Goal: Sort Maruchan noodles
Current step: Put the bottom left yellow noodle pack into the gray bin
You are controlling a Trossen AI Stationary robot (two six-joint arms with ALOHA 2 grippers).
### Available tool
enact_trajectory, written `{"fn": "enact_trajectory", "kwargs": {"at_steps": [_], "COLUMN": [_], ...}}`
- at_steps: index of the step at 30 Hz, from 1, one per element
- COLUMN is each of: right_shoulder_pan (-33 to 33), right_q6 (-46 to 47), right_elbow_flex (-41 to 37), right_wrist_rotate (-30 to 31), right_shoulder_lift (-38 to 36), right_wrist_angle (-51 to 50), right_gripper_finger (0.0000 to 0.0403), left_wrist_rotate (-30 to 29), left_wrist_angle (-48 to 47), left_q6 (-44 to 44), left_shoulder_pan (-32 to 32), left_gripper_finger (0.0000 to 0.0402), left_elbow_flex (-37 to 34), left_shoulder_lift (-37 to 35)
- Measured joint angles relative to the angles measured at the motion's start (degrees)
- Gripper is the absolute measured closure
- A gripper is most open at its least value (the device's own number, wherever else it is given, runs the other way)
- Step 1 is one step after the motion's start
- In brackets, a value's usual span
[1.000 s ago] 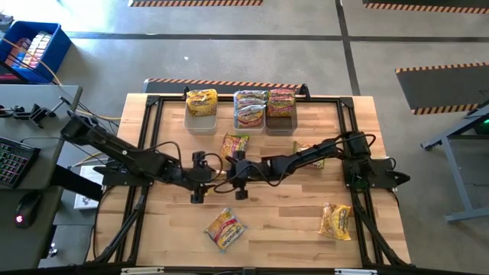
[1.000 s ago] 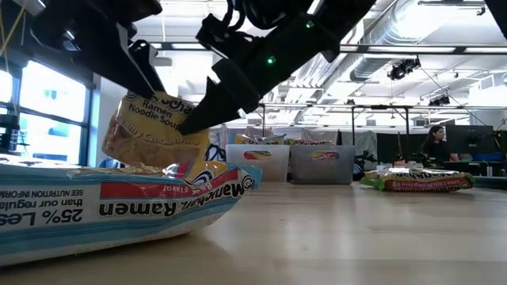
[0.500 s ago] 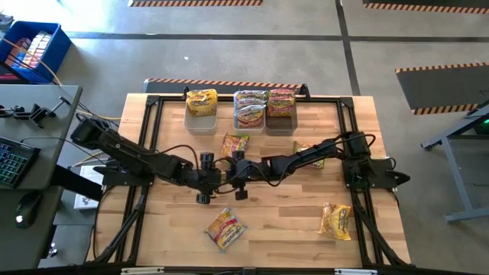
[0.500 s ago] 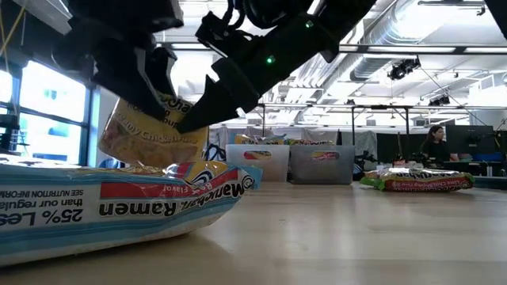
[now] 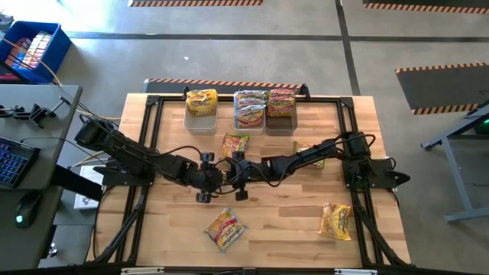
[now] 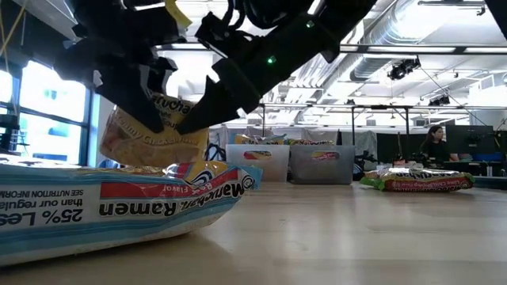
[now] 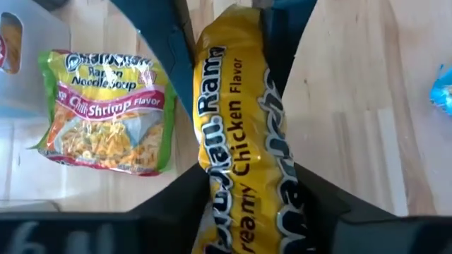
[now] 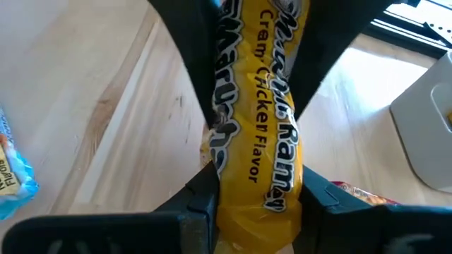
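Note:
A yellow Creamy Chicken noodle packet (image 7: 236,127) (image 8: 254,106) is held over the table's middle between both grippers. My left gripper (image 5: 208,177) comes from the left and my right gripper (image 5: 233,173) from the right, and each is shut on one end. In the low view the packet (image 6: 154,136) stands tilted under both sets of fingers. A green Chili Shrimp packet (image 5: 234,144) lies flat just beyond them. Other packets lie at the near middle (image 5: 225,229), at the near right (image 5: 335,221) and under the right arm (image 5: 309,156). My left gripper pinches the packet's end nearest the left arm (image 7: 244,194) between its two fingers, coming steeply down from the table's left. The packet runs away along the fingers and bulges between them. My right gripper pinches the opposite end (image 8: 256,187) between its two fingers, coming slanted down from the table's right. Whether the packet's lower edge clears the table is hidden by the packet in the foreground of the low view.
Three bins stand in a row at the far edge: one with yellow packets (image 5: 201,111), one with blue-printed packets (image 5: 250,111), one with pink-red packets (image 5: 281,111). A blue-printed packet (image 6: 119,202) fills the low view's foreground. A person (image 6: 436,146) sits far off in the room.
My left gripper has moved toward the table's right, up to my right gripper, and its fingers now stand over the yellow packet's near end. My right gripper and the packet have kept still.

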Motion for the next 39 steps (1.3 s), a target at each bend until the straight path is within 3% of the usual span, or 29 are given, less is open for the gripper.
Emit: {"fn": "enact_trajectory", "kwargs": {"at_steps": [5,8,12,18,22,26,33,39], "right_shoulder_pan": [0.29,0.72,2.12,5.04,6.1,6.39,4.81,3.87], "right_q6": [0.26,-0.28,-2.07,-3.58,-0.4,0.38,-0.8,-1.99], "right_elbow_flex": [0.0,0.04,0.04,0.04,0.03,-4.75,-19.74,-28.54], "right_wrist_rotate": [1.64,1.81,6.51,11.29,11.2,13.72,16.19,15.07], "right_shoulder_lift": [0.0,-0.02,-1.07,-8.08,-13.48,-17.57,-21.81,-23.32], "right_wrist_angle": [-0.01,0.33,-1.24,-13.46,-25.14,-27.33,-13.55,-2.21], "right_gripper_finger": [0.0304,0.028,0.0236,0.0201,0.0228,0.0288,0.0395,0.0381], "left_wrist_rotate": [-1.37,-0.83,-0.74,-1.2,-1.47,0.22,8.15,20.24], "left_wrist_angle": [-1.24,-2.65,-4.3,-4.76,-4.91,-3.93,-0.08,4.3], "left_q6": [0.26,0.86,1.85,4.23,8.08,14.33,28.56,39.7], "left_shoulder_pan": [0.04,-0.02,-0.04,1.18,4.75,11.75,29.45,46.44], "left_gripper_finger": [0.0311,0.0311,0.0311,0.0311,0.0311,0.0311,0.0311,0.0311], "left_elbow_flex": [0.07,0.07,-0.12,-1.52,-4.29,-6.35,-6.67,-6.67], "left_shoulder_lift": [-0.11,-1.22,-3.12,-8.2,-13.09,-18.75,-24.72,-24.7]}}
